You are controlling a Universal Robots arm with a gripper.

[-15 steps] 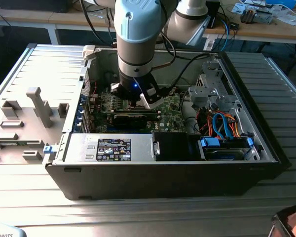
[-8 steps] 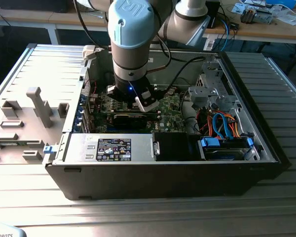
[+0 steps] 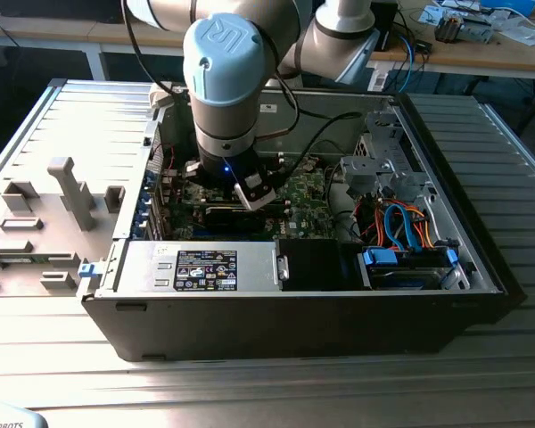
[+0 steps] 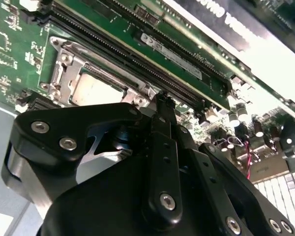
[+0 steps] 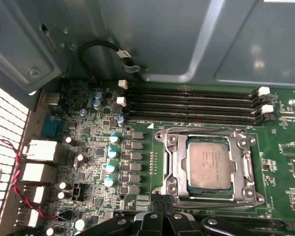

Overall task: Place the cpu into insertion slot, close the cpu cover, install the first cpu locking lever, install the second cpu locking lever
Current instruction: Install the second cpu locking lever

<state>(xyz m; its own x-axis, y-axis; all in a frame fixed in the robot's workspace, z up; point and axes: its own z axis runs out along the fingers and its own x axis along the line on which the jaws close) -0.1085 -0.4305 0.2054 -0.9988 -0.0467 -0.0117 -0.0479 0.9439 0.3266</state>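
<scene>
Seen from the exterior view's left: ribbed grey metal table [image 3: 36,134] bearing blocky matte grey fixtures [image 3: 71,192]. Then an open black computer case [image 3: 294,330], with the smooth grey and pale-blue arm [image 3: 227,80] reaching down into it. Further right, glossy orange and blue cables [image 3: 406,227].

In the first wrist view, round-topped capacitors [image 5: 110,167], then long black memory slots [image 5: 191,105] on the green circuit board [image 5: 280,162]. Flat square cpu [image 5: 209,162], dull silver, seated in the insertion slot [image 5: 161,133]. Thin metal cpu cover [image 5: 174,162] lying down around it, framing the chip in its window.

Black bolted gripper [image 5: 160,206] poised just beside the socket edge. Jaws drawn narrow, gripping nothing.
</scene>
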